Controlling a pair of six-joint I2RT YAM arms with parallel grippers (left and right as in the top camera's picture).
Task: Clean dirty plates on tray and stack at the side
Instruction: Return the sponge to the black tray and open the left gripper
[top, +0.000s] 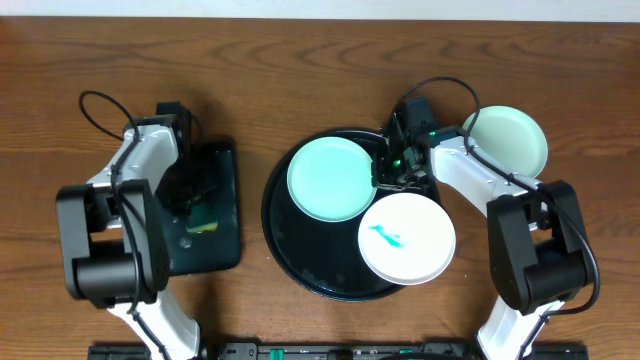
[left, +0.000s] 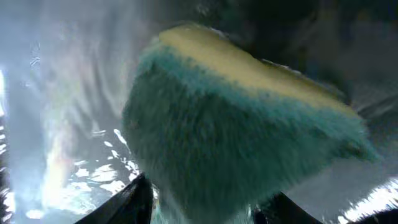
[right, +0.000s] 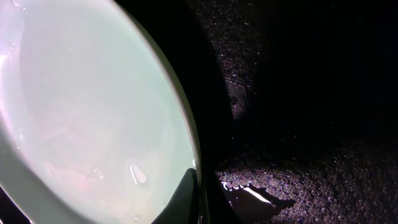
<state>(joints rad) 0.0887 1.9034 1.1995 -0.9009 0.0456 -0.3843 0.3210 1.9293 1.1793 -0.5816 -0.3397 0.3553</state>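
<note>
On my left, the left gripper (top: 193, 198) hangs low over the small rectangular black tray (top: 225, 255), whose wet floor glistens beneath it in the wrist view. A yellow-backed green sponge (left: 249, 124) fills the space ahead of that tool, with its near end between the two fingers (left: 134, 202). The jaws stand part-way apart, and I cannot tell whether they press the sponge or merely flank it. Off to that gripper's right, well apart from it, sits the large round black tray (top: 280, 235). On it, the mint-green plate (top: 325, 180) lies directly to the left of the right gripper (top: 383, 170), which is closed tight on that plate's right rim. In the wrist view one finger lies over the inner side of the rim, and the plate's pale, wet face spreads away from the tool. Toward the arm's base from the right gripper, just beside it, the white plate (top: 415, 225) rests on the tray with a teal smear (top: 388, 237) at its centre. To the right of that gripper, on the far side of its arm, the second mint-green plate (top: 510, 140) lies off the tray on the wooden table (top: 300, 40).
</note>
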